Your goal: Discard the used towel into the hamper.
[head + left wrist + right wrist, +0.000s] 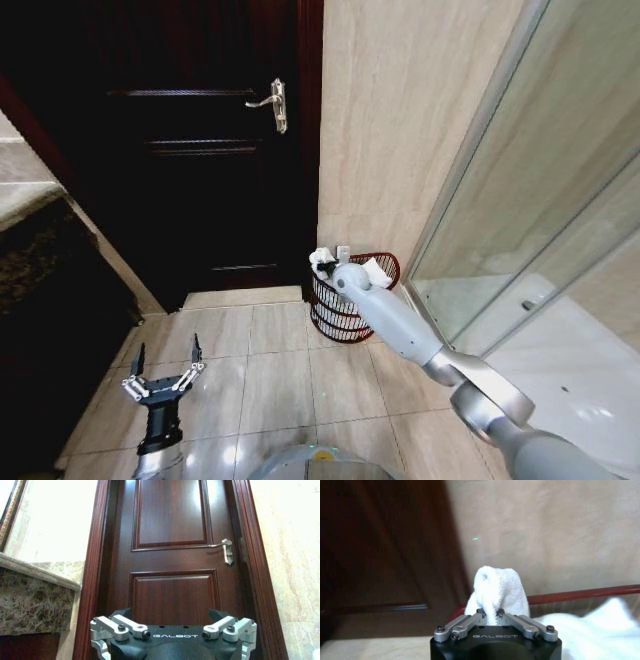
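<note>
The right gripper (491, 614) is clenched on a fold of the white towel (496, 588), which bunches up just beyond its fingertips. In the head view this gripper (322, 262) sits at the left rim of the hamper (345, 318), a dark red wire basket on the tiled floor (270, 370) against the beige wall (400, 130). More towel seems to drape over the rim beside the gripper, though part is hidden by the arm. The left gripper (165, 372) hangs low with fingers spread, well apart from the hamper, facing the dark wooden door (172, 555).
</note>
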You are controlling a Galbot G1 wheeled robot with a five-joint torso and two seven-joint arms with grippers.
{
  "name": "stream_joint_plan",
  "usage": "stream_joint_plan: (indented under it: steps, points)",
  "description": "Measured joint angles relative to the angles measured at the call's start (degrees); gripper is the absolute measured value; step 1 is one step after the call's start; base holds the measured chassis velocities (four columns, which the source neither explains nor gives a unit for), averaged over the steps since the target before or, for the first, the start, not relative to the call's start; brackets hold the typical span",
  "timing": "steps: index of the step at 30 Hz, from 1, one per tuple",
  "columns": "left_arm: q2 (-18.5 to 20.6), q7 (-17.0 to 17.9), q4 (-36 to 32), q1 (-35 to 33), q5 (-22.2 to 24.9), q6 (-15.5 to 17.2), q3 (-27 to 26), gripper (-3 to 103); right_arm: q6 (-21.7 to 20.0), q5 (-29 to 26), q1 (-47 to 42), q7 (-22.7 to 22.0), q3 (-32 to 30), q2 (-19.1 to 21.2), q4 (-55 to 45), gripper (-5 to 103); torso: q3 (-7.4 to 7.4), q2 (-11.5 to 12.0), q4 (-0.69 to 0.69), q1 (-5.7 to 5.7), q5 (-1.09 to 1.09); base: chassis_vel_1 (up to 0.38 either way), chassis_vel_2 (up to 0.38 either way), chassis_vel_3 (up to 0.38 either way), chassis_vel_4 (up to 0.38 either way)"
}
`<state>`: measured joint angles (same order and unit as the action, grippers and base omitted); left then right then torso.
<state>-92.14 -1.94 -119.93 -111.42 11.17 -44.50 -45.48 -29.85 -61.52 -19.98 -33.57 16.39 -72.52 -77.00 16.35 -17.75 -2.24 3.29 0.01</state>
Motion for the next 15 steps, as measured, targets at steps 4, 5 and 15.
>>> stream_joint_plan:
  steps: [4,5,15]
  points:
    - [0.0,-0.02,0.48,0.13,0.04,0.0,0.11,100,-1.67,-2.11,-0.21,-3.36,-0.86,2.9,-2.69,4,0.0,0.0,0.0,0.0,0.0,0.0,0.0,0.0,0.0]
    - [0.0,-0.02,0.63,0.18,0.06,0.0,0.14,100,-2.23,-2.93,-0.41,-4.78,-0.93,4.01,-3.65,4,0.0,0.0,0.0,0.0,0.0,0.0,0.0,0.0,0.0]
    - [0.0,-0.03,0.66,0.46,0.79,0.05,-0.34,100,-6.81,-7.27,-1.29,-9.88,-0.67,9.58,-5.44,4,0.0,0.0,-0.01,0.0,0.0,0.0,0.0,0.0,0.0]
